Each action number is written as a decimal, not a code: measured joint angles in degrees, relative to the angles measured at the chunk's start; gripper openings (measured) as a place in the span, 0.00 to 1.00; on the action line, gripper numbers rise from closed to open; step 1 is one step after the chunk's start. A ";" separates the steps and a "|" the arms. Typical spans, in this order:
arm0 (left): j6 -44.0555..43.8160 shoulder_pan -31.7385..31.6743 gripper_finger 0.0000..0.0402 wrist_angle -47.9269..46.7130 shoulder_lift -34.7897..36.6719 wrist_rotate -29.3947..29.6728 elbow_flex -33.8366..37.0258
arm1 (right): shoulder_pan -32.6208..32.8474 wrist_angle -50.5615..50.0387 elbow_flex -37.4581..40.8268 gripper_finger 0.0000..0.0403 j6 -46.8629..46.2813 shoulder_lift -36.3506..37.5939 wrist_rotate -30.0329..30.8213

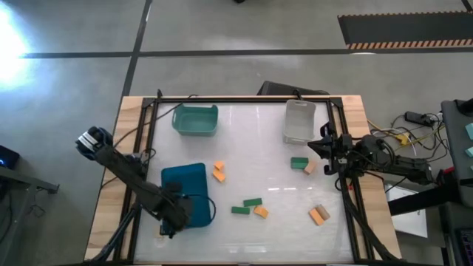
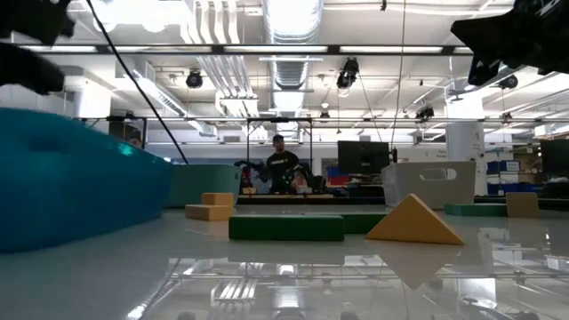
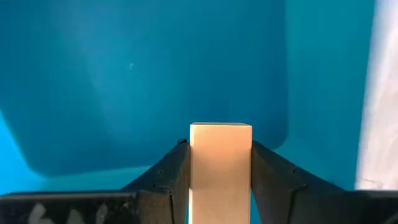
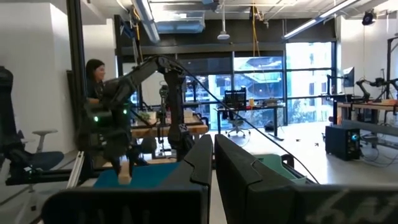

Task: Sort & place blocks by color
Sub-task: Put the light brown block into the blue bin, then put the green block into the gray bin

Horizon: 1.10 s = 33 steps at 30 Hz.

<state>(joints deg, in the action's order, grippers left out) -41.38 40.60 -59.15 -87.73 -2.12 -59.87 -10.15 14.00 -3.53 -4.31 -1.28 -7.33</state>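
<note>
Over the blue bin (image 1: 194, 179) near the table's front-left corner, the left gripper (image 3: 221, 180) is clamped on a pale tan block (image 3: 221, 163), which stands upright between the fingers with the bin's blue floor right behind it. Nothing can be made out inside that bin, so this block looks to be the first for it, and it is not yet released. The teal bin (image 1: 195, 120) at the back-left and the pale clear bin (image 1: 299, 120) at the back-right also show no blocks inside, as far as the high view tells. The sorting therefore seems barely begun.

Most blocks are loose on the white table (image 1: 266, 155): two orange blocks (image 1: 219, 171) just beside the blue bin's right edge, two green blocks (image 1: 247, 205) with an orange block (image 1: 261, 212) touching them toward the front middle, an orange and a tan block (image 1: 318, 214) together toward the front-right, and two green blocks (image 1: 298, 162) with a small tan one (image 1: 310, 168) in front of the clear bin.

The right gripper (image 4: 212, 163) waits at the table's right edge, fingers pressed together and empty, close to the green and tan group. Nothing blocks the drop into the blue bin. A person (image 2: 282, 166) stands in the room well beyond the table's back edge.
</note>
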 joint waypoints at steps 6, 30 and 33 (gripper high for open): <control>-0.27 0.07 0.29 -4.38 -0.19 -2.22 0.98 | 0.00 0.00 0.00 0.02 -0.18 0.00 0.00; 14.62 -16.22 0.50 -2.31 2.89 20.66 9.55 | 0.00 1.08 -0.04 0.02 -0.21 0.00 -0.02; 16.29 -16.15 0.58 -2.28 2.89 20.42 9.22 | 0.00 1.58 -0.04 0.02 -0.22 0.00 0.00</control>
<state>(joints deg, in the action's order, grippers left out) -25.09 24.45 -61.43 -84.84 18.30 -50.65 -10.15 15.58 -3.57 -4.54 -1.28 -7.33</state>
